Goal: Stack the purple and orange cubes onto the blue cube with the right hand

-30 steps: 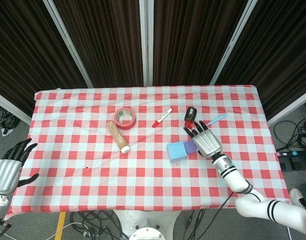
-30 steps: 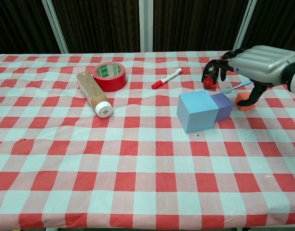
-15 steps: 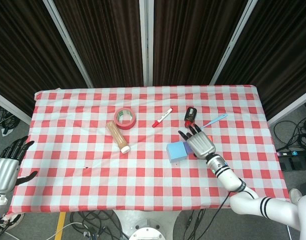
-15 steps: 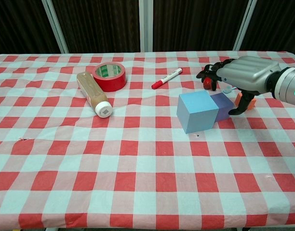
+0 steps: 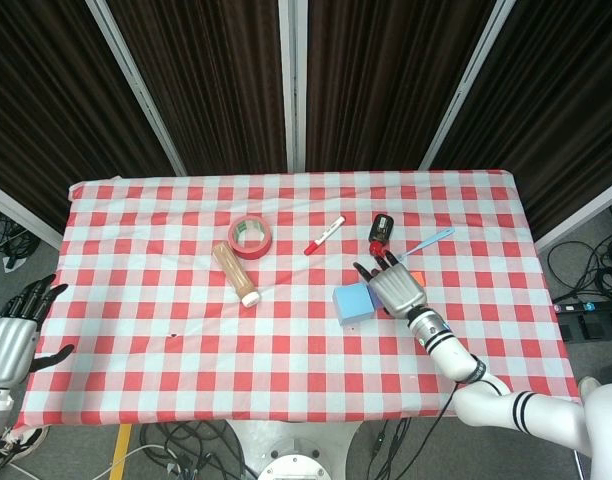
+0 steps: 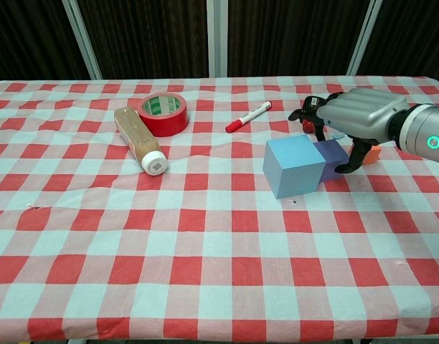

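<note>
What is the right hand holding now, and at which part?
Nothing yet. The right hand hovers over the purple cube with fingers spread, thumb down beside the cube's right side; no grip shows.

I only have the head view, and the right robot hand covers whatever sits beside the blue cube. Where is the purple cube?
Observer: The chest view shows the purple cube under the right robot hand, against the side of the blue cube that faces the orange cube.
Operator: Is it lifted?
Observer: No, its base rests on the checked cloth.
Operator: Where is the thumb?
Observer: The thumb hangs down at the purple cube's outer side. I cannot tell whether it touches.
</note>
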### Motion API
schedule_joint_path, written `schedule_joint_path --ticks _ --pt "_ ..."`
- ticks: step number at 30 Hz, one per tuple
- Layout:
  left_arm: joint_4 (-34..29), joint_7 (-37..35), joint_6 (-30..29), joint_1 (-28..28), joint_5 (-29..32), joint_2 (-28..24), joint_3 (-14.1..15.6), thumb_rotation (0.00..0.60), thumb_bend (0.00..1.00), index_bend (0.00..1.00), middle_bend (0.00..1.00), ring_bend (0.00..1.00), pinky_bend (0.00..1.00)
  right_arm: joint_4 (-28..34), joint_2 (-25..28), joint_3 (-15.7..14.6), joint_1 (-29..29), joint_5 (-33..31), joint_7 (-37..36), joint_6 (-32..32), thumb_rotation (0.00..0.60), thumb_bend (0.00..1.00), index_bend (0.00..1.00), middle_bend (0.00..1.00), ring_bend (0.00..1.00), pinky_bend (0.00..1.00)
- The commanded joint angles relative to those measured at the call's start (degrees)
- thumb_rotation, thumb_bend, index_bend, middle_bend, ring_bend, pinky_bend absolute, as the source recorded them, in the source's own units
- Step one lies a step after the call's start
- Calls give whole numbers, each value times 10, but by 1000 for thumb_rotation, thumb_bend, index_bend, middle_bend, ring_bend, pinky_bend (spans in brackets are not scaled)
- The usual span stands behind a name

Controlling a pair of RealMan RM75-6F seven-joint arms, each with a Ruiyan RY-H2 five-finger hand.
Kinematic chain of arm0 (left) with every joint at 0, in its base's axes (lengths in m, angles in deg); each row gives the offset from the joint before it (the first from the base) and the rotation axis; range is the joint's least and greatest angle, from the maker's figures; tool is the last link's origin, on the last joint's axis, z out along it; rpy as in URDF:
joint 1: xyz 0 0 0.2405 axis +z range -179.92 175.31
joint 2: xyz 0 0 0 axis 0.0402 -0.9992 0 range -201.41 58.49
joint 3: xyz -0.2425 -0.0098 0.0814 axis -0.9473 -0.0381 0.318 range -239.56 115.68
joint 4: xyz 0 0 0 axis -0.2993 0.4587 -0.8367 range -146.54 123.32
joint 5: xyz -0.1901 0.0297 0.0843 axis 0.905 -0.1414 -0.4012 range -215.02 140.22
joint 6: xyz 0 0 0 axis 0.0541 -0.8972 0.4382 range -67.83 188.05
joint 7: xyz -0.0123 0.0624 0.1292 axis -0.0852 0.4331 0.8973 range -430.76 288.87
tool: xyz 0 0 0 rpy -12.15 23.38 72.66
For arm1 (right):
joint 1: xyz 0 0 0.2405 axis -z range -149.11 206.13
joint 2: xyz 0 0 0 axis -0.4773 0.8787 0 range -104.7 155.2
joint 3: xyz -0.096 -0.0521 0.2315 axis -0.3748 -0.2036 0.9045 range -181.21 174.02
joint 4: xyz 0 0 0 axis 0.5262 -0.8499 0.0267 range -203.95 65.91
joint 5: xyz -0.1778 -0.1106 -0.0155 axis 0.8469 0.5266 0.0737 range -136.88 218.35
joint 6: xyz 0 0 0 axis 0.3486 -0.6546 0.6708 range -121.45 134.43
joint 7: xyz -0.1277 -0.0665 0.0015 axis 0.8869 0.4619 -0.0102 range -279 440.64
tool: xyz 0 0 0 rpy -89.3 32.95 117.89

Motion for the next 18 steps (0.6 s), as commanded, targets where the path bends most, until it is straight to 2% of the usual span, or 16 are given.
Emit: schedule_joint_path --ticks 1,8,14,18 --pt "1 -2 1 0 1 1 0 600 165 202 177 132 247 0 -1 -1 2 2 0 -8 600 135 0 418 142 112" --pt "7 -8 1 1 3 3 0 600 166 202 177 132 248 35 26 6 4 9 -4 -31 600 140 0 433 153 117" --pt "6 -8 1 1 3 1 -1 600 166 202 177 132 248 131 89 25 -3 12 33 -57 600 140 0 433 153 117" --pt "3 -5 0 1 1 1 -1 600 165 202 177 132 247 199 136 31 -19 -21 93 -53 600 140 0 433 153 118"
